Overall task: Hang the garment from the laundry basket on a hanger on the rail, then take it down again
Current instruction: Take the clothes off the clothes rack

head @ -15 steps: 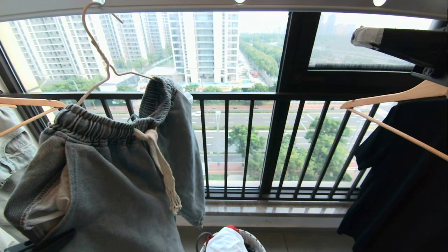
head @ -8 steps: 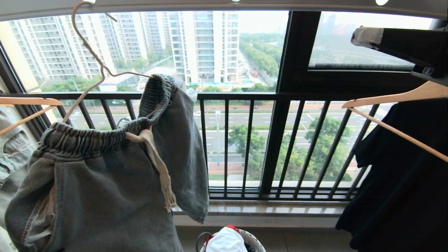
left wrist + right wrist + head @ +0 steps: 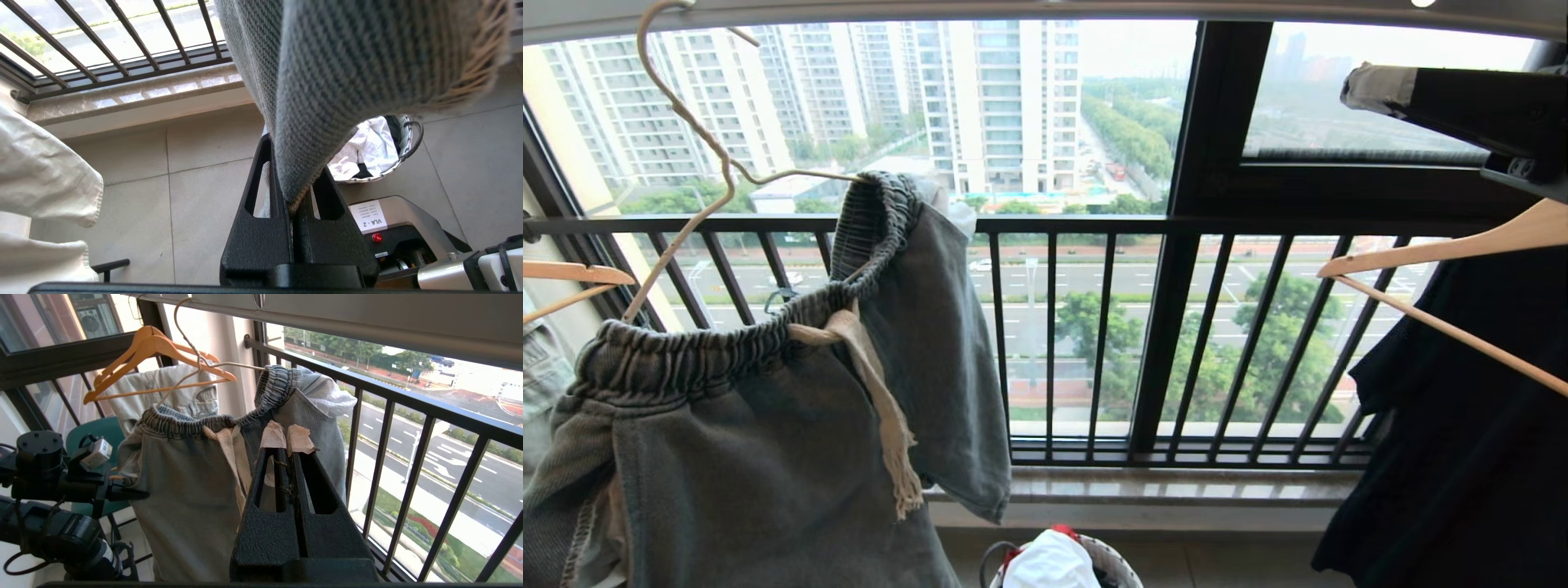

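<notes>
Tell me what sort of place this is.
Probably a high-rise apartment's laundry balcony: a black barred window railing overlooks tower blocks, blue-grey denim shorts hang on a cream wire hanger, and a small round laundry basket stands below.

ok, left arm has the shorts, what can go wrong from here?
1. The left gripper pinches only a fabric edge of the shorts; it may slip out.
2. The wire hanger sits tilted with the waistband looped over its arm; a pull could drag the hanger off the rail too.
</notes>
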### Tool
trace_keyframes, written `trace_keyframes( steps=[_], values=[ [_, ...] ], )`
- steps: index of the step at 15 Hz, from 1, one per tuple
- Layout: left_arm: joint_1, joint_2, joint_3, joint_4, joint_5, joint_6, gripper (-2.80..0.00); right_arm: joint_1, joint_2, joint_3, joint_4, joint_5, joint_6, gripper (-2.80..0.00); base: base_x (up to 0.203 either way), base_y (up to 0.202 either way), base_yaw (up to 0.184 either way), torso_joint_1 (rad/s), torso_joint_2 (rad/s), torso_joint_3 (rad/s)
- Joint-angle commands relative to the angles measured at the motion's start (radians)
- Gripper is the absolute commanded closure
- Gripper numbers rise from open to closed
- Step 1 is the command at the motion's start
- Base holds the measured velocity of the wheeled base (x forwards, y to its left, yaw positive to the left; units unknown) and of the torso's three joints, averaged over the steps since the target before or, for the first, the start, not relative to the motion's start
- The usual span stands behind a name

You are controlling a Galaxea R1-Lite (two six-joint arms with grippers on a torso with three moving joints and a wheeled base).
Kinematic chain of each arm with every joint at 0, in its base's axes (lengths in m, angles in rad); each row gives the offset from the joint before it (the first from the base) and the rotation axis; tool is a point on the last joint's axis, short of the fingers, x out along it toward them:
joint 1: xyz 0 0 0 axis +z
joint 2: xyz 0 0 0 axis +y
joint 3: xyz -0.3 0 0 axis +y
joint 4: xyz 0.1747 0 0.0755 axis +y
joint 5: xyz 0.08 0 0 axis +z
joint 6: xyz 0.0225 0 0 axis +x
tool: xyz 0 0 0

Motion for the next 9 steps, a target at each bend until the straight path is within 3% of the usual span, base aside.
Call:
trace_keyframes(
  steps=[1, 9],
  values=[
    [0.000, 0.001, 0.002, 0.034, 0.000, -0.001, 0.00, 0.000, 0.000, 0.000, -0.004, 0.003, 0.001, 0.00, 0.000, 0.000, 0.000, 0.000, 0.00, 0.000],
    [0.000, -0.004, 0.013, 0.062, 0.000, -0.002, 0.00, 0.000, 0.000, 0.000, -0.002, 0.003, 0.001, 0.00, 0.000, 0.000, 0.000, 0.000, 0.00, 0.000]
  ],
)
